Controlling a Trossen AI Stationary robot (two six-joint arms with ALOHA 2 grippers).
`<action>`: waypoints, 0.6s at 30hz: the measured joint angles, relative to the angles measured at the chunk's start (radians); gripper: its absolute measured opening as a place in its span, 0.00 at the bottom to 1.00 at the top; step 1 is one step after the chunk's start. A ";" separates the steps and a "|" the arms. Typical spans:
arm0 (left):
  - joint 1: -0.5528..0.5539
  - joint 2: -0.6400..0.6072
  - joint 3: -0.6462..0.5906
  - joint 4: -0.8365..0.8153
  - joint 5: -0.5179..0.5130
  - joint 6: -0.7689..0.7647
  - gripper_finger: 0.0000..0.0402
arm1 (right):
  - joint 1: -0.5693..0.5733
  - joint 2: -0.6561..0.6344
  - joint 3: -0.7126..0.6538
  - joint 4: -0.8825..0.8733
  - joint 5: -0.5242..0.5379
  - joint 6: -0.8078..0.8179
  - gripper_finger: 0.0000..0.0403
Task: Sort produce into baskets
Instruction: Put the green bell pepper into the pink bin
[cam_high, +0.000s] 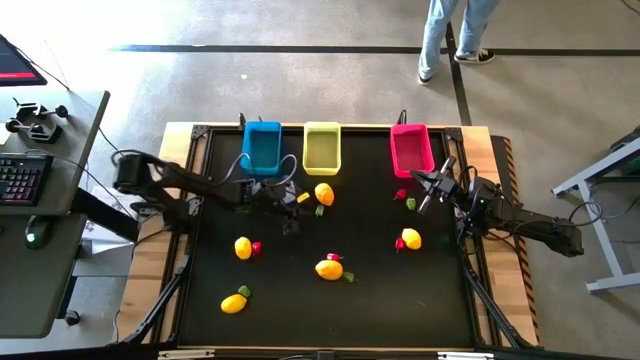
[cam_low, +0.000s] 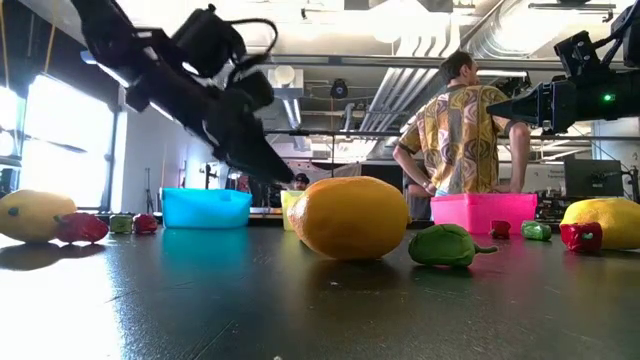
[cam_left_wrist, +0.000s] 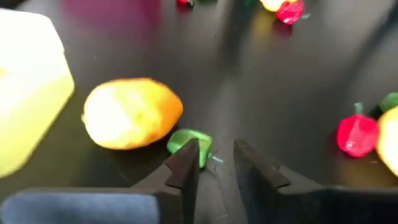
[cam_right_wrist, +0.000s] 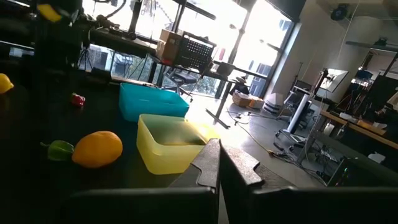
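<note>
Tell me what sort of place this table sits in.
Likely a robotics lab or workshop: exposed ceiling ducts, a desk with a keyboard beside the table, and cluttered workbenches by large windows.

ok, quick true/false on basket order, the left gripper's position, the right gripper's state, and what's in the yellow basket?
1. Along the far edge the blue basket sits left of the yellow basket, with the pink basket rightmost. True.
2. The left gripper holds a lemon. False: it is open, its fingers beside a small green piece next to the lemon.
3. The right gripper is shut and holds nothing. True.
4. The yellow basket holds three lemons. False: none show inside it.
</note>
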 joint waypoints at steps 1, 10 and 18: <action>-0.005 0.020 0.000 0.019 -0.016 -0.006 0.27 | 0.000 0.000 0.000 0.000 0.000 0.000 0.00; -0.044 0.138 0.081 -0.041 -0.055 -0.052 0.38 | 0.000 0.000 0.000 0.000 0.000 0.000 0.00; -0.039 0.188 0.118 -0.057 -0.151 -0.171 0.38 | 0.000 0.000 0.000 0.000 0.000 0.000 0.00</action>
